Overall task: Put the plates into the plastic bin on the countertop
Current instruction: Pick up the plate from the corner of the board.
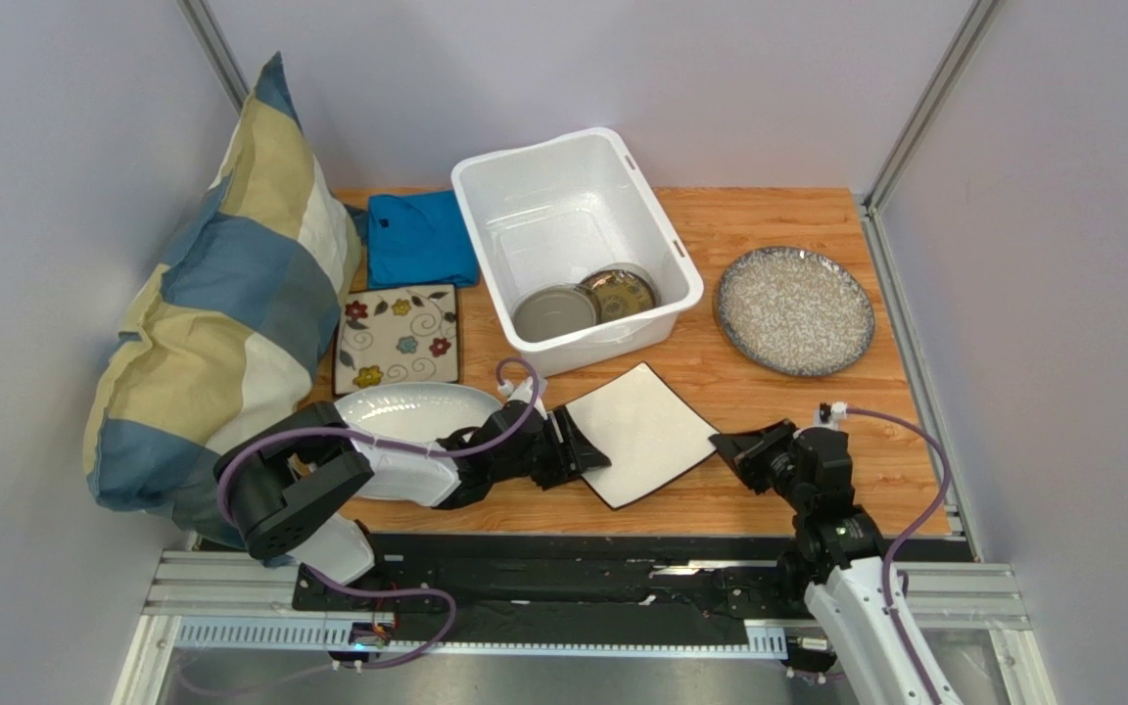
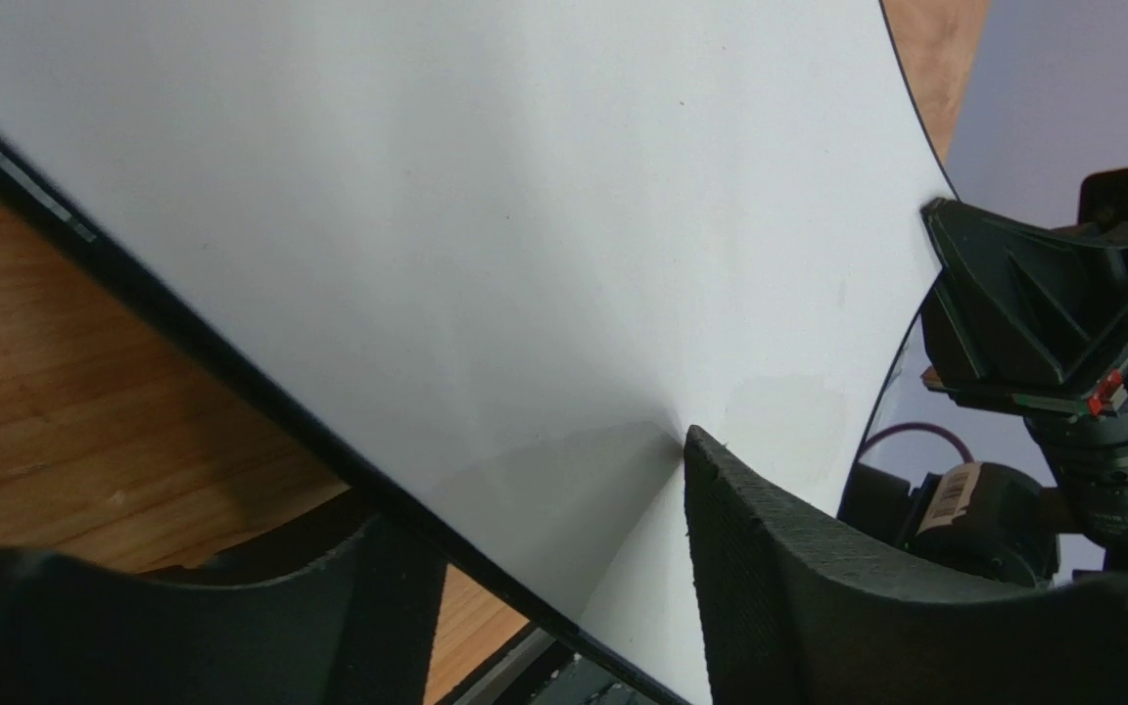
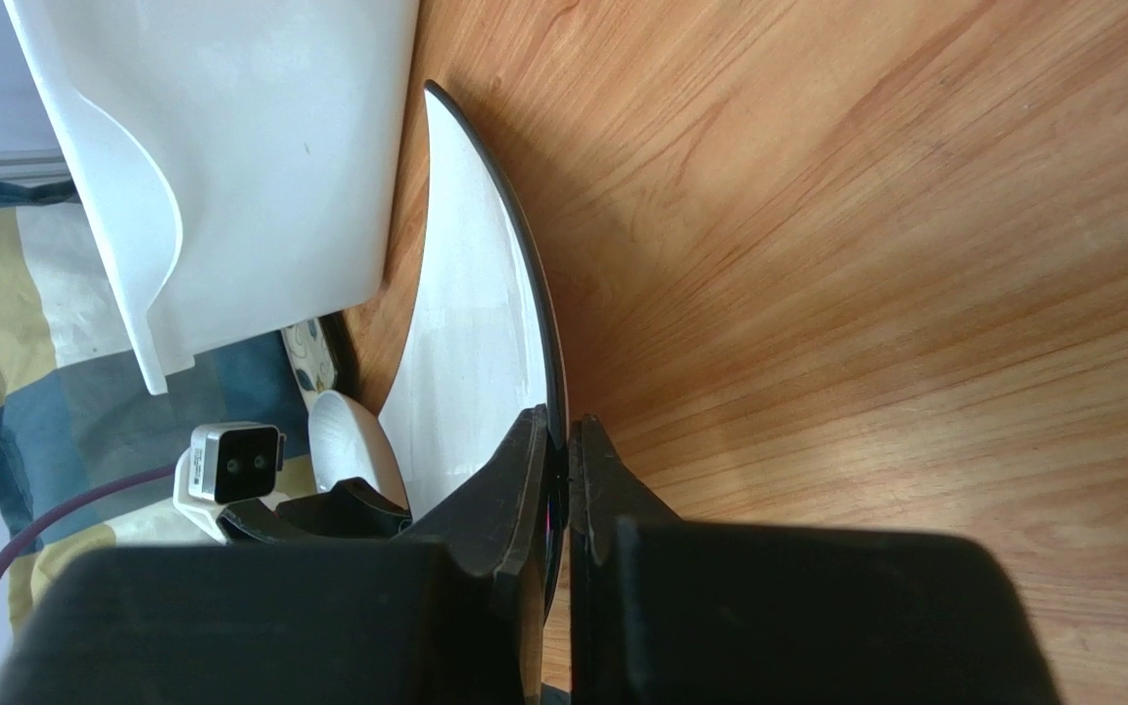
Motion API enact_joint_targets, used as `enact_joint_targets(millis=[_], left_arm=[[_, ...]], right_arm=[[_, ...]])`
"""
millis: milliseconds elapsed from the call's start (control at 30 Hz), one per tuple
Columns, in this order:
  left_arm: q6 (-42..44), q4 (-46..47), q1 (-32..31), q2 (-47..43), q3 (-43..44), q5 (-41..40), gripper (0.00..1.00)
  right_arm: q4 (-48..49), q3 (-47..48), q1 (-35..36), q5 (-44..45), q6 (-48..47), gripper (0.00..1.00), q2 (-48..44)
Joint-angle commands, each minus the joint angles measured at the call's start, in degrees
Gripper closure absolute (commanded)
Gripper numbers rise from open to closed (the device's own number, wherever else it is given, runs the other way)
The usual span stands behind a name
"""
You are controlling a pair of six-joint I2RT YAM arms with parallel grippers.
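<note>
A plain white square plate (image 1: 647,429) with a dark rim lies cornerwise on the countertop (image 1: 761,221) in front of the plastic bin (image 1: 526,221). My left gripper (image 1: 582,445) straddles its front-left edge, open: one finger (image 2: 761,558) rests on the white face and the other sits under the rim with a gap. My right gripper (image 1: 723,445) is shut on the plate's right corner; in the right wrist view the rim (image 3: 519,235) runs between the pinched fingertips (image 3: 560,426). Two small round plates (image 1: 555,312) (image 1: 619,291) lie in the bin.
A grey-speckled round plate (image 1: 795,309) sits at the right. A floral square plate (image 1: 397,338) and a white oval platter (image 1: 416,409) lie left, the platter partly under my left arm. A folded blue cloth (image 1: 420,235) and a checked pillow (image 1: 217,323) fill the far left.
</note>
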Motion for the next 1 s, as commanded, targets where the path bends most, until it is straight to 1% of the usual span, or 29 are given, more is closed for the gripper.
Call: enact_joint_targets(millis=[0, 67, 167, 200, 267, 300, 367, 400, 600, 667, 700, 733, 767, 833, 867, 933, 967], left_arm=[[-0.8, 4.2, -0.7, -4.0, -0.2, -3.4, 0.44], [-0.7, 4.4, -0.8, -4.5, 0.3, -3.4, 0.48], [-1.1, 5.3, -0.9, -5.1, 0.7, -3.6, 0.57], [-1.3, 5.5, -0.9, -5.3, 0.8, -3.7, 0.62], [-2.0, 6.1, -0.9, -6.0, 0.7, -3.7, 0.69], [-2.2, 6.2, -0.9, -6.2, 0.7, -3.8, 0.76], [-2.7, 6.6, -0.9, -7.2, 0.4, -4.0, 0.81], [-2.8, 6.7, -0.9, -7.5, 0.2, -4.2, 0.86], [-2.9, 7.0, -0.9, -7.7, 0.3, -4.2, 1.00], [-3.1, 7.6, -0.9, -6.5, 0.3, -3.1, 1.00], [-3.2, 8.0, -0.9, -6.0, 0.4, -2.7, 0.99], [-3.9, 8.2, -0.9, -5.0, 0.4, -2.1, 0.95], [-4.3, 8.4, -0.9, -4.5, 0.3, -0.9, 0.86], [-5.5, 9.9, -0.9, -2.8, 0.1, 0.0, 0.75], [-6.0, 10.5, -0.9, -2.4, 0.0, 0.6, 0.63], [-6.6, 12.7, -0.9, -1.3, -0.5, 0.8, 0.52], [-6.7, 13.5, -0.9, -1.0, -0.6, 0.7, 0.43]], right_arm=[[-2.3, -2.5, 2.0, -1.5, 3.2, 1.00, -0.9], [-1.9, -2.4, 3.0, -1.2, 3.6, 1.00, -0.5], [-1.8, -1.9, 4.4, -0.6, 3.6, 1.00, 0.2], [-1.9, -1.7, 4.8, -0.5, 3.5, 1.00, 0.2], [-1.8, -1.7, 5.6, -0.4, 3.4, 1.00, 0.8], [-1.8, -1.7, 5.7, -0.5, 3.0, 1.00, 0.9], [-1.8, -1.7, 6.0, -0.4, 2.7, 1.00, 1.6], [-1.8, -2.0, 6.0, -0.2, 2.3, 1.00, 1.6], [1.5, -4.5, 6.1, -0.4, 3.2, 1.00, 1.6], [0.6, -4.6, 6.0, -0.1, 3.7, 1.00, 1.0], [0.4, -4.6, 6.1, 0.1, 4.2, 1.00, 0.6], [0.0, -4.5, 6.2, 0.3, 5.2, 1.00, -0.5], [-0.8, -4.3, 6.1, 0.5, 6.0, 1.00, -1.3], [-1.1, -4.2, 6.2, 0.6, 7.4, 1.00, -3.3], [-1.5, -3.9, 6.3, 0.7, 8.7, 1.00, -4.0], [-2.5, -3.4, 6.6, 0.7, 9.7, 1.00, -5.5], [-3.3, -3.0, 6.8, 0.6, 10.3, 1.00, -5.9]])
